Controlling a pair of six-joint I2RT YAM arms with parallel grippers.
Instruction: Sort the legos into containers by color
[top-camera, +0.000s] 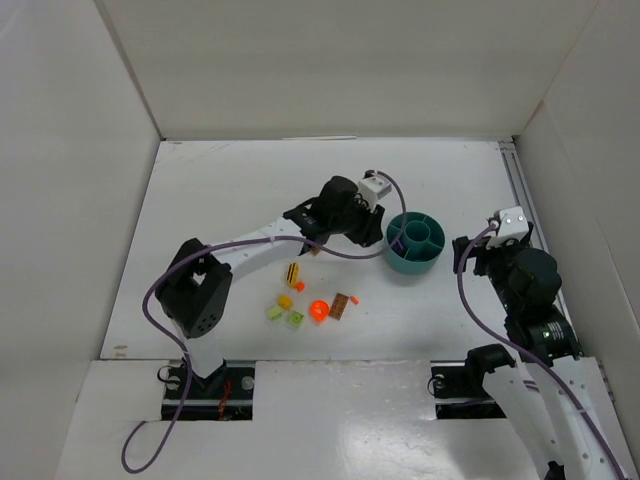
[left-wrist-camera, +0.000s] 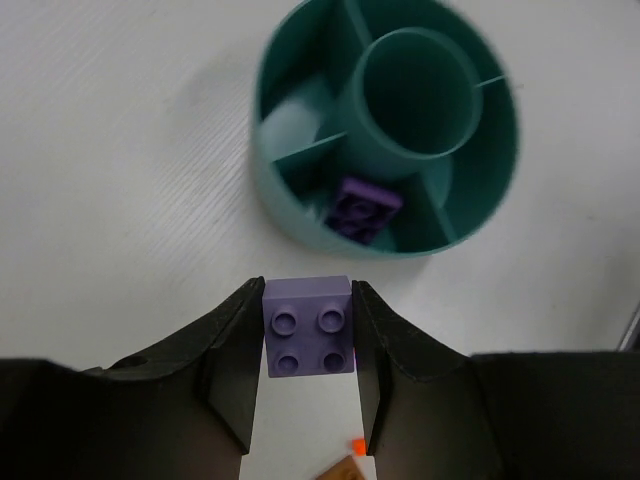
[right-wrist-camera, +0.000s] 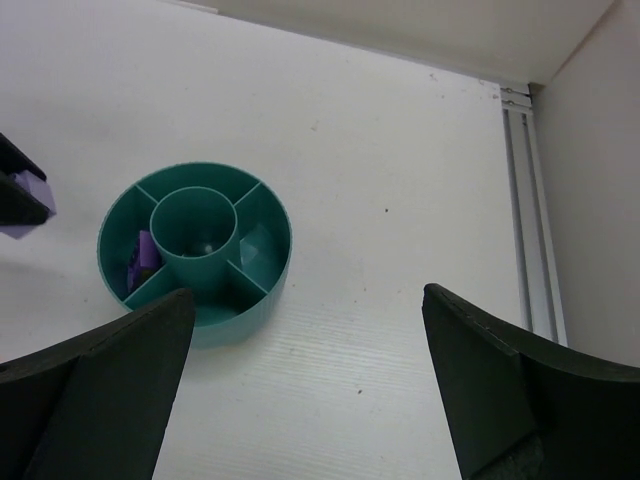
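My left gripper (left-wrist-camera: 308, 305) is shut on a light purple four-stud brick (left-wrist-camera: 308, 328), held above the table just left of the teal bowl (left-wrist-camera: 283, 205). The same gripper (top-camera: 368, 236) and the bowl (top-camera: 432, 262) show in the top view. One darker purple brick (left-wrist-camera: 362, 208) lies in the bowl's near compartment; it also shows in the right wrist view (right-wrist-camera: 145, 255). The central cup and other compartments look empty. My right gripper (right-wrist-camera: 305, 380) is open and empty, right of the bowl (right-wrist-camera: 270, 285). It sits at the right in the top view (top-camera: 470, 255).
Loose legos lie in front of the bowl: a yellow-brown stack (top-camera: 293, 272), a yellow brick (top-camera: 285, 301), two lime green bricks (top-camera: 274, 313), a round orange piece (top-camera: 319, 310), a brown brick (top-camera: 340, 305). A metal rail (right-wrist-camera: 535, 220) runs along the right wall.
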